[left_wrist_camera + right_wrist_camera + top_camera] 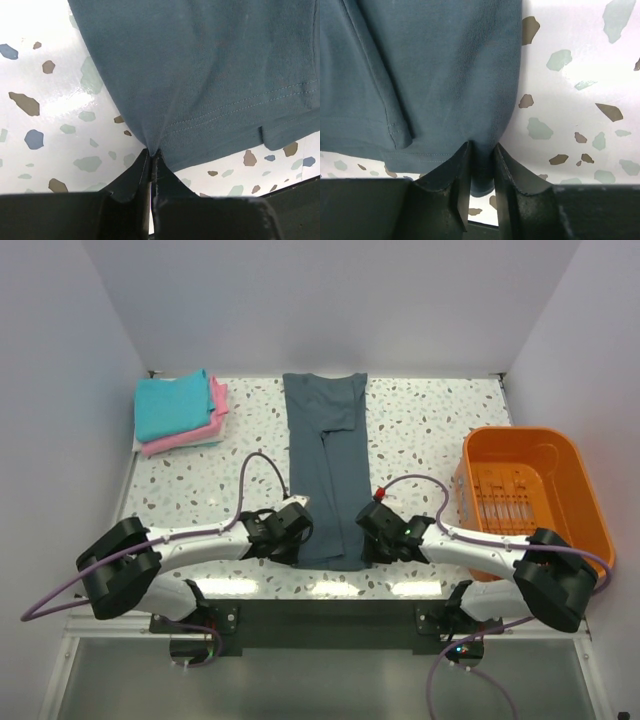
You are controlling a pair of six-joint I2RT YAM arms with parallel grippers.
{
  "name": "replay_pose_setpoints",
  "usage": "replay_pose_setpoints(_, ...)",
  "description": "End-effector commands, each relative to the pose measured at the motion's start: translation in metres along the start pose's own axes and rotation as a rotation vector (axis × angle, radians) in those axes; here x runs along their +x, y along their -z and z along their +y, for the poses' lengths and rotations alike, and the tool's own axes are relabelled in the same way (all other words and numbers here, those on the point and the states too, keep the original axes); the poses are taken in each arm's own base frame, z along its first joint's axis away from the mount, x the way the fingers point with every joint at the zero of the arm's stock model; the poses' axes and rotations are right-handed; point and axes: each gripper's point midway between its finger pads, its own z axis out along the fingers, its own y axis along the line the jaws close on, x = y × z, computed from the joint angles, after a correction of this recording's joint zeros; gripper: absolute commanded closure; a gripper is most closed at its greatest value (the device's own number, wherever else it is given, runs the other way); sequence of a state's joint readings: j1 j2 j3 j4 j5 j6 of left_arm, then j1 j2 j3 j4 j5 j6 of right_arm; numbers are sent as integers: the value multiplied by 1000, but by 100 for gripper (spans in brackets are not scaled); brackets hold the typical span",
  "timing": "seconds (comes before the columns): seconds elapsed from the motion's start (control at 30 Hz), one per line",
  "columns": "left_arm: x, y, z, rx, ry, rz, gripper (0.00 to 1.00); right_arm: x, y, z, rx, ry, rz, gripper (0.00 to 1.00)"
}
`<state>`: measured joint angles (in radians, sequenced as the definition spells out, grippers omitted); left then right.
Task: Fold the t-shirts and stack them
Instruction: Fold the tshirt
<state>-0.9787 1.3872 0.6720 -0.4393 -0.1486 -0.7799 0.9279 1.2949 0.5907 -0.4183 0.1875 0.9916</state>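
Clamped shut, my left pincer, below the turquoise t-shirt folded atop the pink t-shirt at upper left, grips the slate t-shirt by its near hem. It lies as a long strip mid-frame. My right pincer is closing on the other corner. Crosswise folding and stacking remain, I judge.

Orange plastic bin on right side of speckled table.
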Motion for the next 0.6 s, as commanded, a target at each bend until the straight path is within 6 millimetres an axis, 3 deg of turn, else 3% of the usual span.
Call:
replay_pose_setpoints(0.0,-2,7,2,-11,19,-19,100,13,-2,-17,48,-10,42,75)
replay_pose_setpoints(0.33,22,22,11,71,166,-32,100,50,6,-33,-13,-35,151,100)
replay_pose_setpoints(0.47,37,27,2,190,202,-14,100,58,11,-31,-58,-42,181,100)
replay_pose_setpoints(0.57,52,29,-3,278,244,8,100,65,21,-19,-153,-43,209,100)
